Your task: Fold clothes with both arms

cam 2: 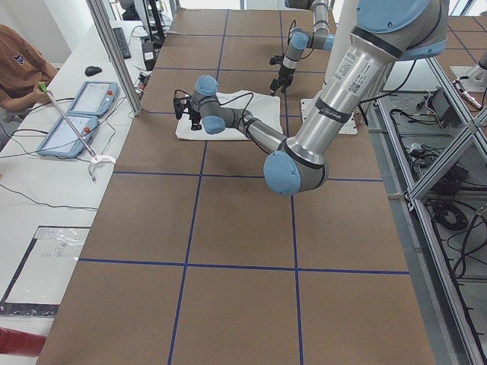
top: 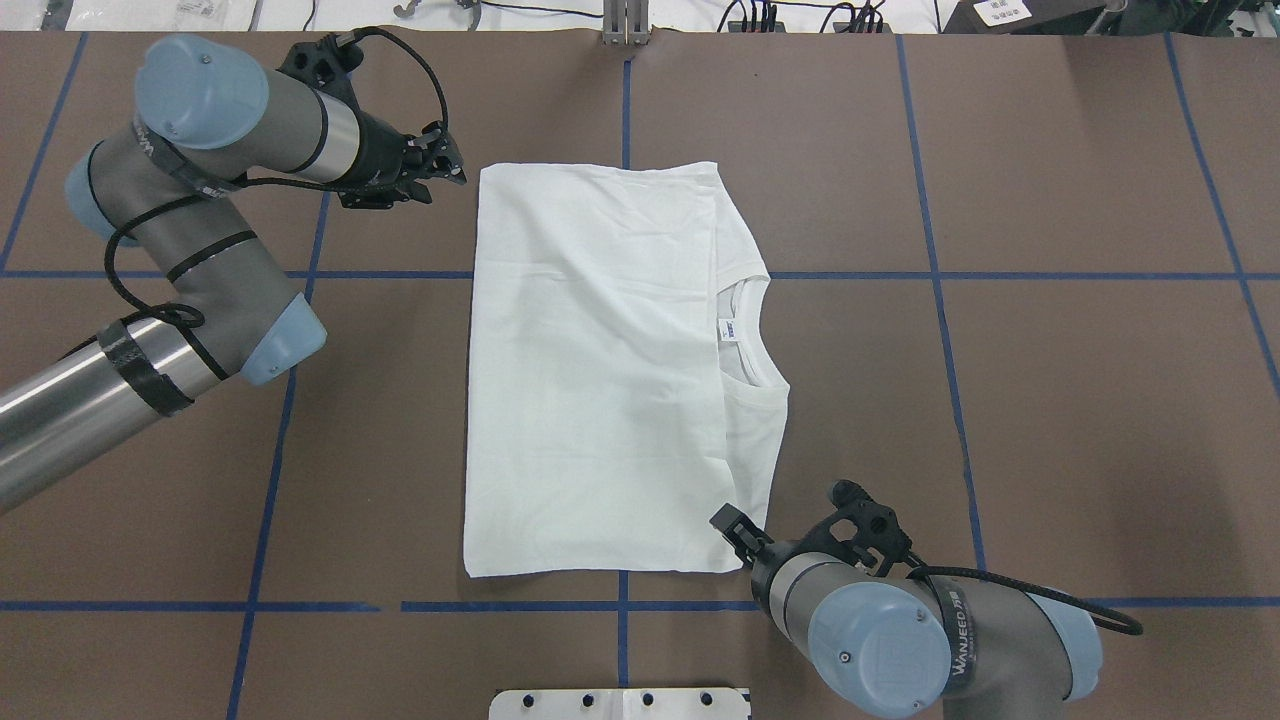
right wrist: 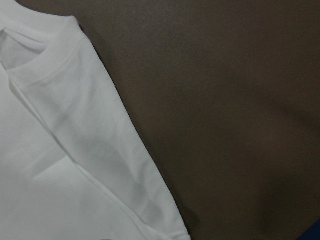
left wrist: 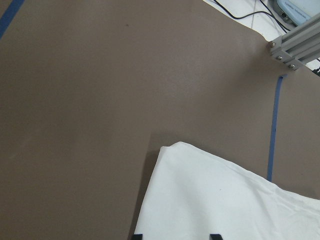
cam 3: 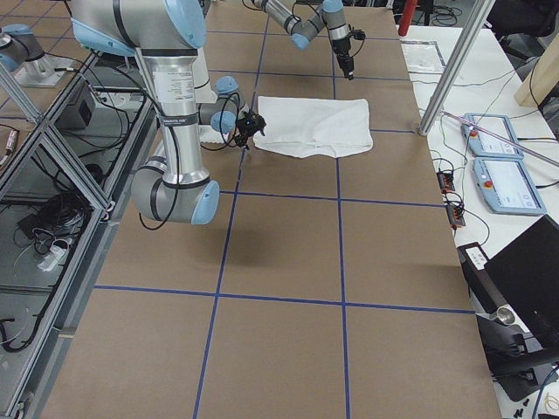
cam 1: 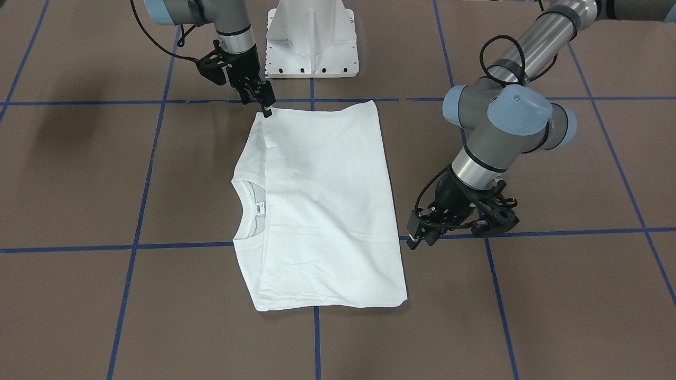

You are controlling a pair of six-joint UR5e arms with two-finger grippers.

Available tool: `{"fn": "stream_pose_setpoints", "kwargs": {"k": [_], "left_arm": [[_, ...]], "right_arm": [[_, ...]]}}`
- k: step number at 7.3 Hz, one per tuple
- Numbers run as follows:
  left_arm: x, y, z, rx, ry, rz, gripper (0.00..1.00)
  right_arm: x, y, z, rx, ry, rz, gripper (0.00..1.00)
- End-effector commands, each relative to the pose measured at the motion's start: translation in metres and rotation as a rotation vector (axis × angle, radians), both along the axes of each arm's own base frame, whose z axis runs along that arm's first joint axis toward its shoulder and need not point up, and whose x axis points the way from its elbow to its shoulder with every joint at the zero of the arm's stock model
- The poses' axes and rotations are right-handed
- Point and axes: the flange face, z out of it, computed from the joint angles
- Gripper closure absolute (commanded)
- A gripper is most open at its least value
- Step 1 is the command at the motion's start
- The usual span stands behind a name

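1. White T-shirt (top: 600,370) lies folded into a rough rectangle, flat on the brown desk (top: 1050,400). It sits near the middle of the desk, over a crossing of blue tape lines (top: 1000,275).
2. Ribbed collar (top: 772,330) faces the robot's right side, with a small neck label (top: 731,330) showing inside it. A folded-over layer covers most of the shirt, and its edge runs just beside the label.
3. Left gripper (top: 448,168) is just beside the shirt's far corner on the robot's left. In the left wrist view two fingertips (left wrist: 215,235) stand well apart, so the jaws are spread, with that cloth corner below them. Cannot tell whether they touch the cloth.
4. Right gripper (cam 1: 265,103) is at the shirt's near corner on the robot's right, its tip at the cloth edge. The jaws are spread, not pinching. The right wrist view shows only the shoulder, the collar and bare desk.
5. White pedestal base (cam 1: 311,37) stands at the robot's edge of the desk, apart from the shirt.
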Motion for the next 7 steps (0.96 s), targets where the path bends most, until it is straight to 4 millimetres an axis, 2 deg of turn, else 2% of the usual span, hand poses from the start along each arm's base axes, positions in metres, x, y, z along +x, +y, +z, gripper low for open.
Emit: {"fn": "stream_pose_setpoints", "kwargs": {"k": [1, 3, 6, 7], "left_arm": [[0.001, 0.001, 0.001, -0.001, -0.001, 0.001, 0.46], [0.0, 0.0, 0.001, -0.001, -0.001, 0.0, 0.46], [0.0, 0.0, 0.001, -0.001, -0.001, 0.0, 0.46], [-0.001, 0.0, 0.0, 0.001, 0.0, -0.002, 0.46]], "right_arm": [[-0.003, 0.004, 0.001, -0.001, 0.007, -0.009, 0.12], [-0.009, 0.001, -0.01, 0.004, -0.004, -0.008, 0.13], [-0.014, 0.0, -0.005, 0.006, 0.013, -0.01, 0.15], [-0.013, -0.003, -0.006, 0.005, 0.011, -0.006, 0.21]]}}
